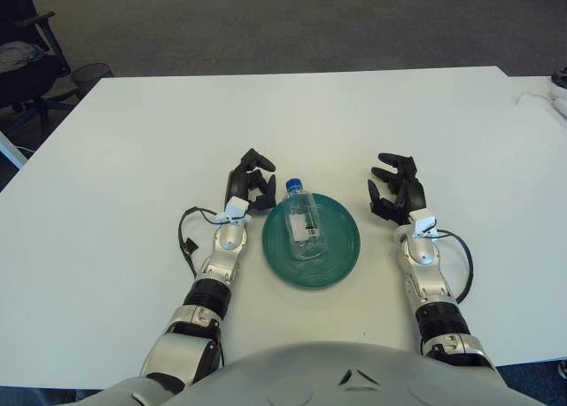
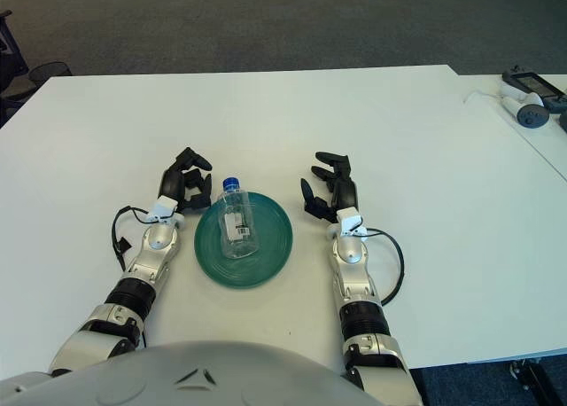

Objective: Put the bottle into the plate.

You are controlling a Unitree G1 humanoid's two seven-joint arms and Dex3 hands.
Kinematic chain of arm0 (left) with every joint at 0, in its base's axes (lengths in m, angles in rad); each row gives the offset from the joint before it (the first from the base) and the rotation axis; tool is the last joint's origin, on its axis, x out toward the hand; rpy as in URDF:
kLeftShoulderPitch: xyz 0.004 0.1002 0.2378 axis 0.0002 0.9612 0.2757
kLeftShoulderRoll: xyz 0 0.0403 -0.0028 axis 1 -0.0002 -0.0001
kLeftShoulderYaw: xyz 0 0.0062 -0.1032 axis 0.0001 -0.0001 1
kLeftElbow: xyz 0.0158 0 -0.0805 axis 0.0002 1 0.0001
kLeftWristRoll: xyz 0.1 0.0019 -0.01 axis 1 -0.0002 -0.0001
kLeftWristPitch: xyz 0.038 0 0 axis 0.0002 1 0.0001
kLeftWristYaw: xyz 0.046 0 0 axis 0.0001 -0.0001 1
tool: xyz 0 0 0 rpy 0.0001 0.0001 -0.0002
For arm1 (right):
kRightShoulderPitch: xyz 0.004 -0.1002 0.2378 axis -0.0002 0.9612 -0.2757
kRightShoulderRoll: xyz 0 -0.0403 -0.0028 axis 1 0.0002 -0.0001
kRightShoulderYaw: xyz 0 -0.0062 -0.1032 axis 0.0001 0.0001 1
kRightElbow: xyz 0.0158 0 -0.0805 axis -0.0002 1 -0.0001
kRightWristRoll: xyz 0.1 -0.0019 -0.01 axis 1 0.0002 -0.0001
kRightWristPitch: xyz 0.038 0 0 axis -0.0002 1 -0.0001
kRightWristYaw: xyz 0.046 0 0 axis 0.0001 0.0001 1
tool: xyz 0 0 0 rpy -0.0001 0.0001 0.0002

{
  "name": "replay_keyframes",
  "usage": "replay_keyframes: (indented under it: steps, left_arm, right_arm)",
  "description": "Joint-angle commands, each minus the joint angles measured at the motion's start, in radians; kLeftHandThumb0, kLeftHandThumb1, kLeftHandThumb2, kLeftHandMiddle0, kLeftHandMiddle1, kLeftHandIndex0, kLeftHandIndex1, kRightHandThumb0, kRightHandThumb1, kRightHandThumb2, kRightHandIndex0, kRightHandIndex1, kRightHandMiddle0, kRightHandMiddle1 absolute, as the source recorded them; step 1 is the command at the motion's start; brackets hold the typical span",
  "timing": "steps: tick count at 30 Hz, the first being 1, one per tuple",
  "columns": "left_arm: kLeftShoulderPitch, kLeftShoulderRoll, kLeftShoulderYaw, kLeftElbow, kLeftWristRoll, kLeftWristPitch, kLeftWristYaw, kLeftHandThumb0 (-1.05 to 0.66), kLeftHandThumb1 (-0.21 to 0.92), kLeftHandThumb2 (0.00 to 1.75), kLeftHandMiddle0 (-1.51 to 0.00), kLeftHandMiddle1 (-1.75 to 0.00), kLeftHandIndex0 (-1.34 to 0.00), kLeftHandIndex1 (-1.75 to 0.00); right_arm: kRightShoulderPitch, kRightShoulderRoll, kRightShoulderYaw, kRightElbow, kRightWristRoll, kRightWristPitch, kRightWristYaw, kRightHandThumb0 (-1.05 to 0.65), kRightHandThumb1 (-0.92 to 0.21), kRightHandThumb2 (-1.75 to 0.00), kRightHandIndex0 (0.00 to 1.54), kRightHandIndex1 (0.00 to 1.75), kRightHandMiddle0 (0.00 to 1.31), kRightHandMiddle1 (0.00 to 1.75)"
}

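On the green plate point(image 1: 341, 255), in the left eye view, a clear, blue-capped water bottle point(image 1: 301, 220) lies flat, label up. From the right eye, the left hand point(image 2: 184, 183) and right hand point(image 2: 330, 190) flank it, the left's fingers nearly closed, the right's loosely spread, both empty.

green plate point(image 1: 341, 251), blue-capped clear bottle point(image 1: 304, 229), white table point(image 1: 133, 158)

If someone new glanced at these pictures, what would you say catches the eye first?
The green plate near the table's front edge stands out, with a clear bottle lying on its side in it, blue cap pointing away from the robot. Flanking it, apart from it, are the left hand and the right hand, the left nearly closed, the right half open, on the white table.
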Motion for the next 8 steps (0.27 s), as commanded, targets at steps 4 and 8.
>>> replay_keyframes:
  steps: [4,8]
  left_arm:
    - [0.087,0.031,0.024,0.007,0.008,0.092,0.016,-0.48,0.32,1.31,-1.21,-1.75,-0.61,-1.75]
    - [0.089,0.026,0.030,-0.002,0.002,0.101,0.021,-0.47,0.33,1.29,-1.21,-1.75,-0.60,-1.75]
  right_arm:
    - [0.066,0.026,0.001,0.109,0.014,0.064,0.003,-0.40,-0.56,-0.93,0.26,0.78,0.03,1.23]
    - [0.071,0.028,0.005,0.096,0.017,0.072,0.011,-0.39,-0.56,-0.94,0.25,0.78,0.03,1.23]
